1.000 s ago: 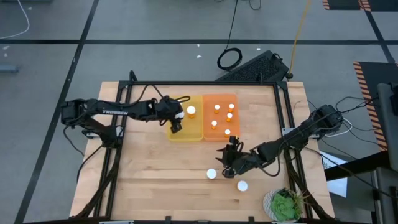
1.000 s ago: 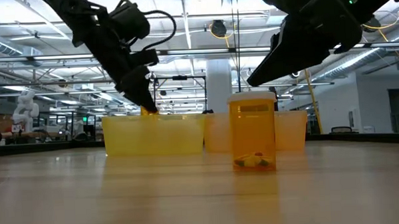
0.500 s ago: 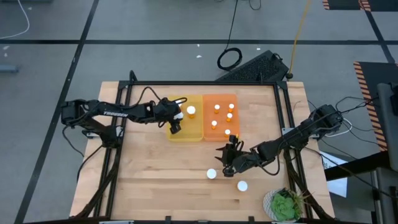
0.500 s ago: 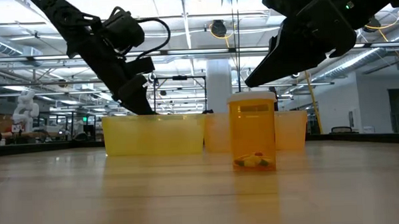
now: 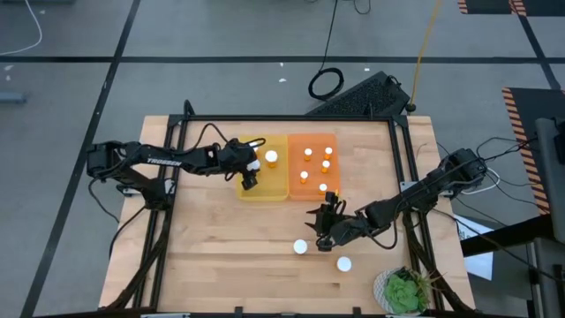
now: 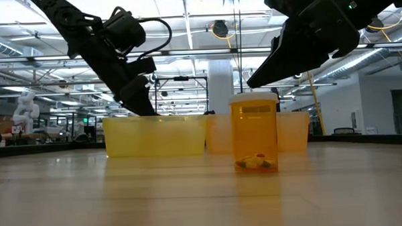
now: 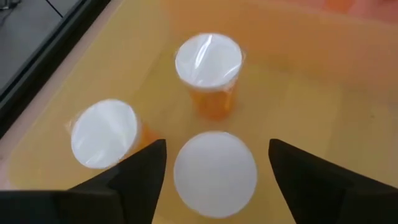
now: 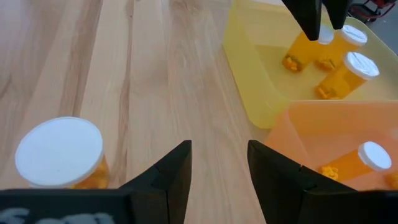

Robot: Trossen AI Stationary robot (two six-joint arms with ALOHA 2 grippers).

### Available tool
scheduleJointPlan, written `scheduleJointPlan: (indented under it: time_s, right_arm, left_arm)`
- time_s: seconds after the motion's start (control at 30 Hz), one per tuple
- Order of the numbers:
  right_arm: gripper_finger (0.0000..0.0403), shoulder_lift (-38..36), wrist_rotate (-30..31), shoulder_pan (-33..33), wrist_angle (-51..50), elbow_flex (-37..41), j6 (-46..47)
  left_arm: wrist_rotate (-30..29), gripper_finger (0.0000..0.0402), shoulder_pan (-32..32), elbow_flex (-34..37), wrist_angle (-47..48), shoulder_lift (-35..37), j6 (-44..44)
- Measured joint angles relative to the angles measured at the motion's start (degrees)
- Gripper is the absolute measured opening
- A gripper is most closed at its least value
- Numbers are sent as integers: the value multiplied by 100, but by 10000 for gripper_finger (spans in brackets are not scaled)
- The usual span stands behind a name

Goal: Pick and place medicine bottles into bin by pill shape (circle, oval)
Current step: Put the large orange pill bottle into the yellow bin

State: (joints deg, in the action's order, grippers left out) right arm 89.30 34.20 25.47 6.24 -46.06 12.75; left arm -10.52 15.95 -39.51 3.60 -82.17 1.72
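Three bottles stand in the yellow bin (image 5: 263, 168); my left gripper (image 7: 214, 171) hovers spread wide around the nearest (image 7: 214, 173), apparently just released. Right gripper (image 8: 217, 165), also open, hangs near a table bottle (image 8: 59, 152), behind it.

We see a wooden table (image 5: 221, 247). On it sit a yellow bin (image 5: 274, 187) and an orange bin (image 5: 315, 143) side by side at the far middle. Two medicine bottles (image 5: 300, 247) stand nearer, with a green plant (image 5: 406, 291) at the near right corner.

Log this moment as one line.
left gripper: open over bottle in yellow bin | right gripper: open, above table
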Motion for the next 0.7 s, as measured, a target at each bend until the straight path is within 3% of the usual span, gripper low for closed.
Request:
scheduleJointPlan:
  time_s: [0.3, 0.5, 0.7]
  right_arm:
    - [148, 0, -261, 1, -4, 0, 187]
    - [148, 0, -1161, 2, -36, 0, 478]
    - [148, 0, -1502, 9, -120, 0, 844]
  left_arm:
    - [-9, 296, -210, -63, -96, 153, -101]
    - [-10, 296, -452, -68, 3, 372, -92]
    - [-9, 296, -842, -68, 162, 836, -20]
